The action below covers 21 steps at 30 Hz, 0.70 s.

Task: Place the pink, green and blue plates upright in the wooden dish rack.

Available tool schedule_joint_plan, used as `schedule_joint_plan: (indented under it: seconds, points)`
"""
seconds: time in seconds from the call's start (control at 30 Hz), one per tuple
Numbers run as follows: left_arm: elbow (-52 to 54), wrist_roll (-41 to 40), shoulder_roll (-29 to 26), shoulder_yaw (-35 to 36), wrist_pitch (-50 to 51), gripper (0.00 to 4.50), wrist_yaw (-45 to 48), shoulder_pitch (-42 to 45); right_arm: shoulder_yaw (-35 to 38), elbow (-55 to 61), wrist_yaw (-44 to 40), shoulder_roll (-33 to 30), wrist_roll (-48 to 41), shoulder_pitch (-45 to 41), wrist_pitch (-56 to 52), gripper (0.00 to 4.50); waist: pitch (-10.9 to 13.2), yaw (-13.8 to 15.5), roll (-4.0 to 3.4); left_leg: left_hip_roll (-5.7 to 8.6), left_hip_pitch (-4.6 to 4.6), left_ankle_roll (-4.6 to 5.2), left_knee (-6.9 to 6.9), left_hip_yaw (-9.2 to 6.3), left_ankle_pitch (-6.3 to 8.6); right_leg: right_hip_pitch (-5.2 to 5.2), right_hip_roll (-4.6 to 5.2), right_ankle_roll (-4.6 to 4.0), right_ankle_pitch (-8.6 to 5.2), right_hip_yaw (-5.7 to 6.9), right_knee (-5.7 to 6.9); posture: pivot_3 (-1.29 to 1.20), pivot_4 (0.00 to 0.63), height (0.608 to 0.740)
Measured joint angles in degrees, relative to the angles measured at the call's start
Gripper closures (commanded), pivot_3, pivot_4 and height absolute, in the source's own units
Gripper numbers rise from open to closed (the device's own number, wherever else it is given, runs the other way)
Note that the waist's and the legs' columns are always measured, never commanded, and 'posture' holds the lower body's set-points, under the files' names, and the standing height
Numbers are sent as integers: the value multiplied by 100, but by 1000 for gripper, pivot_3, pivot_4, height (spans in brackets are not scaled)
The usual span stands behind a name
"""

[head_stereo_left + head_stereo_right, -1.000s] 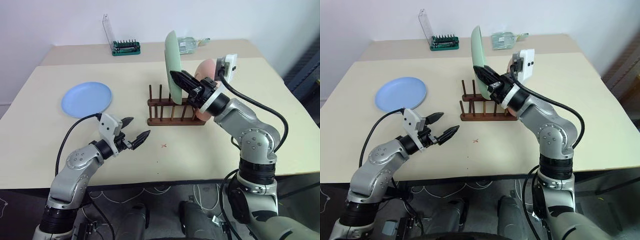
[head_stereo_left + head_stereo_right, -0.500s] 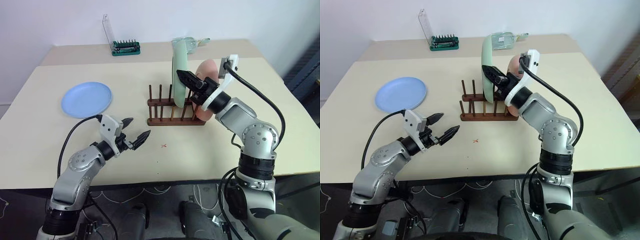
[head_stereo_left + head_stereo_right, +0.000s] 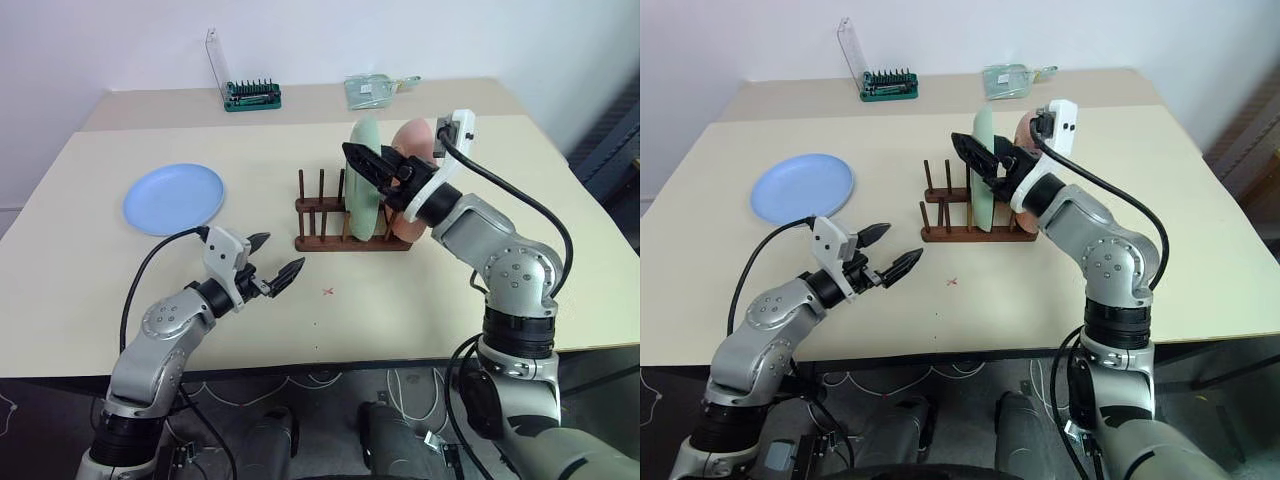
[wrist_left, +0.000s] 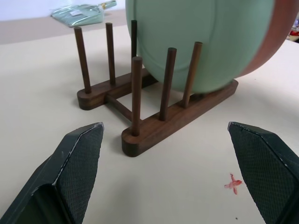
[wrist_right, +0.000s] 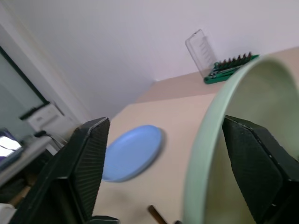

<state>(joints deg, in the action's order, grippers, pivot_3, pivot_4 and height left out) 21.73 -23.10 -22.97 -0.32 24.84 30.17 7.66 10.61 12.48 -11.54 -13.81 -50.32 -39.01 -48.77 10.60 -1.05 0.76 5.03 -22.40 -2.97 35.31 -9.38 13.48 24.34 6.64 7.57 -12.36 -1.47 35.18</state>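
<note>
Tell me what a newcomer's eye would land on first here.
The green plate stands upright in the wooden dish rack at the table's middle, the pink plate behind it, with the right pincer open around the green plate's rim. The blue plate lies flat far to the left, and the left pincer hovers open near the rack.

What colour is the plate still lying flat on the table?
Light blue plate, clearest in the left eye view.

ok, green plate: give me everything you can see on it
The green plate is round, shallow, matte pale mint. It stands upright on edge between the pegs of the wooden rack, right beside the pink plate behind it. The right gripper is open, its fingers straddling the plate's rim without clamping it.
</note>
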Motion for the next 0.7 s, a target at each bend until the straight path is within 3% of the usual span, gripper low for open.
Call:
schedule_joint_plan:
  seconds: [0.17,0.47,0.7]
  points:
    - [5,0,-2,-3,-15,86,26,-5,-385,199,-383,-616,614,-29,221,558,1,14,-1,1,-1,0,0,1,0,-1,1,0,0,0,-2,0,150,740]
    - [-93,21,0,-4,-164,86,108,-14,-656,418,-870,-1052,1192,-65,504,558,1,23,0,0,-2,0,0,2,0,-1,2,0,0,0,-3,0,150,740]
    - [-369,-140,297,473,-192,43,-205,138,-1347,160,-1645,-1805,2718,-672,1952,514,2,-6,1,-4,0,0,0,5,0,0,-1,2,-1,2,-4,0,150,740]
